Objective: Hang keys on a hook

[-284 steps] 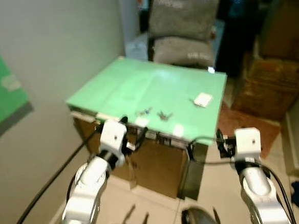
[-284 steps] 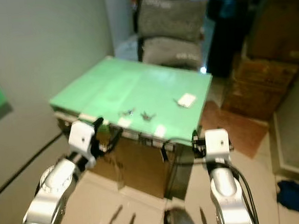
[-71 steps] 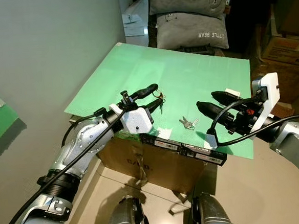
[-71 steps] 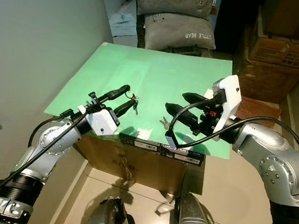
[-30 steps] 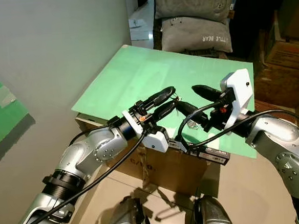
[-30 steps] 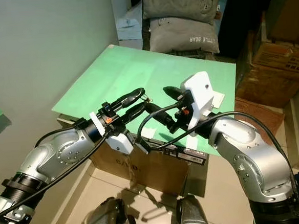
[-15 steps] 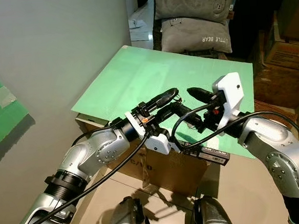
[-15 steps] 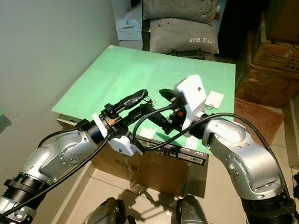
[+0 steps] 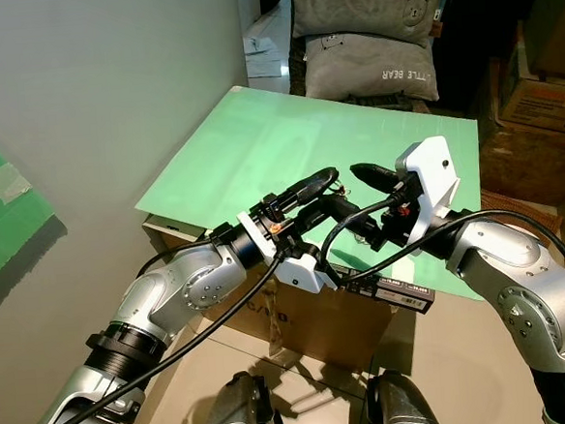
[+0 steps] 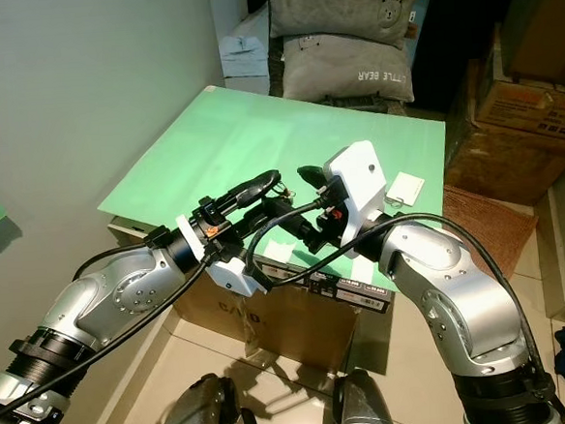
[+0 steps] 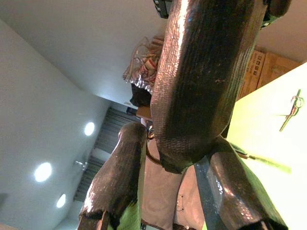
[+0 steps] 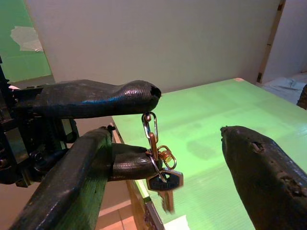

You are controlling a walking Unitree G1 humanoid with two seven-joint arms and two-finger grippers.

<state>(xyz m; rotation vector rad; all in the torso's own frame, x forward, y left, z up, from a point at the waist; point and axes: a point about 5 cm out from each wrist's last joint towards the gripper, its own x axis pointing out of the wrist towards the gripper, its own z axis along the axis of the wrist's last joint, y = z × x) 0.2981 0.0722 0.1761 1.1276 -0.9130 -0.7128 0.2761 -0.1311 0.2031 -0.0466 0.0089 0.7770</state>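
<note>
Your left gripper (image 9: 328,191) dangles the keys (image 12: 162,178) | your right gripper (image 12: 158,158) spread beside them | above green table (image 9: 258,146)

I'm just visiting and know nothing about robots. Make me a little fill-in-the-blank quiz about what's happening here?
1. The key bunch hangs from the fingers of the robot's ____ gripper.
2. The right gripper has its fingers ____ on either side of the keys.
3. The board on the cardboard box is coloured ____.
4. Beyond the board, two grey ____ are stacked.

Missing words: left; open; green; pillows
</note>
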